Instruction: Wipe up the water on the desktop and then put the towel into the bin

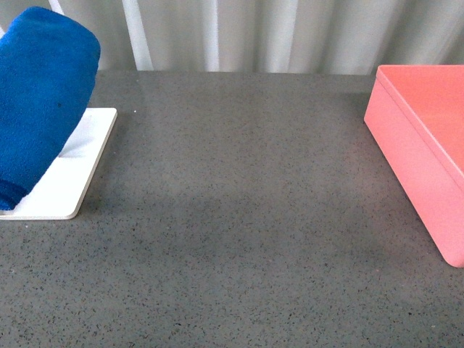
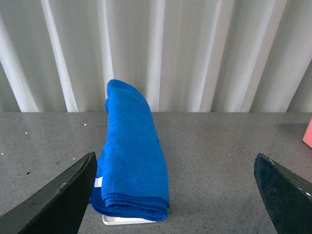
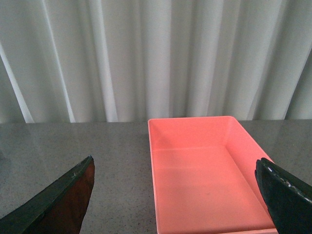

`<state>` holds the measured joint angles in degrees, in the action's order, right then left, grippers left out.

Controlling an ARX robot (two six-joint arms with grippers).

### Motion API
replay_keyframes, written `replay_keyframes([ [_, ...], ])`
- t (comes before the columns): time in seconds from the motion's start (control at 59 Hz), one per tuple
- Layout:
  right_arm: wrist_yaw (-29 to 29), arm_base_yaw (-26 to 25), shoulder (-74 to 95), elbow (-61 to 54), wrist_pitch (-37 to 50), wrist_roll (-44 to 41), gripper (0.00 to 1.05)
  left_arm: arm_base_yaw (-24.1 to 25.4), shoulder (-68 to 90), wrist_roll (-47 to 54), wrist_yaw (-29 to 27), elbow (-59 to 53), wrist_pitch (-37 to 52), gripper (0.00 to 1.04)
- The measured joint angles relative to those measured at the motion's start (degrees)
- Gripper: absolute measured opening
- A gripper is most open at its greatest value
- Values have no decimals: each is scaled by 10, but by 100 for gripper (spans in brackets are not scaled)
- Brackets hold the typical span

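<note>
At the left edge of the table (image 1: 239,217), a dark grey, finely speckled stone-look slab, the towel (image 1: 40,101) rests as a thick, fluffy blue folded hump on a flat white tray (image 1: 80,174) with rounded corners. At the right edge stands the bin (image 1: 424,152), a salmon-pink rectangular plastic box with straight, smooth walls. Left pincer (image 2: 174,161): spread wide, holding nothing, facing the towel. Right pincer (image 3: 174,163): spread wide, holding nothing, facing the bin. A white pleated curtain (image 1: 290,32) hangs behind.
</note>
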<state>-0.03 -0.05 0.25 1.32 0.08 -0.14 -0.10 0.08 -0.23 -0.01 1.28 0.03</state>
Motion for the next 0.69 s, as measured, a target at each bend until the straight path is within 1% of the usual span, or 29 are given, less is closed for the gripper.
replay_keyframes([
  [0.694, 0, 0, 0, 0, 0, 0, 98, 0, 0, 0, 0, 0, 0, 98],
])
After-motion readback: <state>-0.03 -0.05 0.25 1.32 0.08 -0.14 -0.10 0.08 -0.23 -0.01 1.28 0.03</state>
